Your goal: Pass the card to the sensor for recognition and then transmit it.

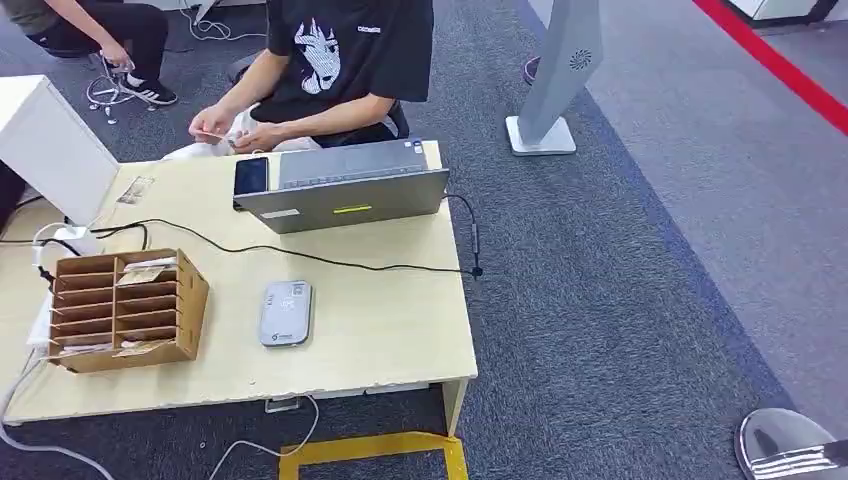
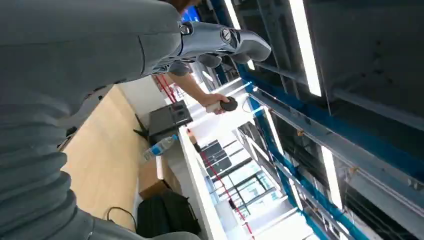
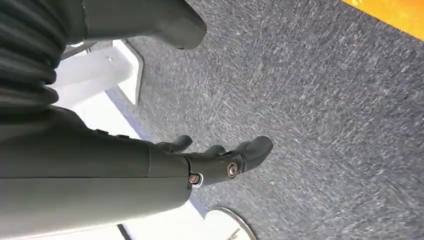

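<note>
A cardboard slotted rack (image 1: 125,310) stands at the left of the pale wooden table (image 1: 390,330), with cards (image 1: 145,272) lying in its slots. The grey flat sensor (image 1: 285,313) lies to its right, near the table's front edge. A seated person (image 1: 340,60) behind the table holds a small card (image 1: 210,133) in both hands. My left hand (image 2: 220,45) points up toward the ceiling with its fingers spread and nothing in it. Down over the grey carpet, my right hand (image 3: 220,160) hangs empty, its fingers apart. A round silver stand base sits in the head view's bottom right corner.
An open laptop (image 1: 340,187) and a phone (image 1: 251,176) lie at the table's back. A black cable (image 1: 330,262) crosses the table. A white box (image 1: 50,140) stands at the far left, a white floor stand (image 1: 550,90) on the carpet, yellow tape (image 1: 370,450) below the table.
</note>
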Available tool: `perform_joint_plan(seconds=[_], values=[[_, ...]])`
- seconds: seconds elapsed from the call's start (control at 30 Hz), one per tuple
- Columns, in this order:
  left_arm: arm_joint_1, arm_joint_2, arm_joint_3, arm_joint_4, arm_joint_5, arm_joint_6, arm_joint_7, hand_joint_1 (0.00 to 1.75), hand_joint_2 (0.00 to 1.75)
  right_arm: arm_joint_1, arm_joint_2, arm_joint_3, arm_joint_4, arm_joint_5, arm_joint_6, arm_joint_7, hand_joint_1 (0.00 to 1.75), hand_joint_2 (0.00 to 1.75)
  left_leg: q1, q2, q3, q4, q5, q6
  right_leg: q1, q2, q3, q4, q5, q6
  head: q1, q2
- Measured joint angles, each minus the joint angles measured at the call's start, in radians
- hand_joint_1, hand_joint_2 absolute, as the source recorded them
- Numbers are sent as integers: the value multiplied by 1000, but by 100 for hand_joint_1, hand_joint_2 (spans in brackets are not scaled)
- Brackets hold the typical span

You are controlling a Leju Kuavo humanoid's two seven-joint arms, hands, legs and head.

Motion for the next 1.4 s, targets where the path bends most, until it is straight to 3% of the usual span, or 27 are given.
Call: perform_joint_plan(seconds=[0.27,0.53,0.93,1.1,1.4], values=[[-150,122,0,224,-90,0,50,0,175,-27,-10,0,-7,4,15,6,0,175,0,1,0,0,1,-1,0,1,0,0,1,0,0,0],[-270,174,-27,420,-195,0,81,0,175,-45,-16,0,-11,-3,16,5,0,175,0,0,0,0,1,-1,0,1,0,0,1,0,0,0],[-402,214,-118,615,-318,1,135,0,175,-59,-24,0,-19,-11,20,-1,0,175,0,1,0,1,2,-1,0,1,-1,0,1,0,0,0],[-473,213,-188,707,-301,1,148,0,175,-65,-24,0,-20,-17,19,-6,0,175,0,1,0,1,2,-1,0,1,-1,0,2,0,0,0],[-547,206,-342,778,-281,1,198,0,175,-77,-24,0,-21,-15,19,-6,0,175,0,2,-1,1,2,-1,0,1,-1,0,2,0,0,0]])
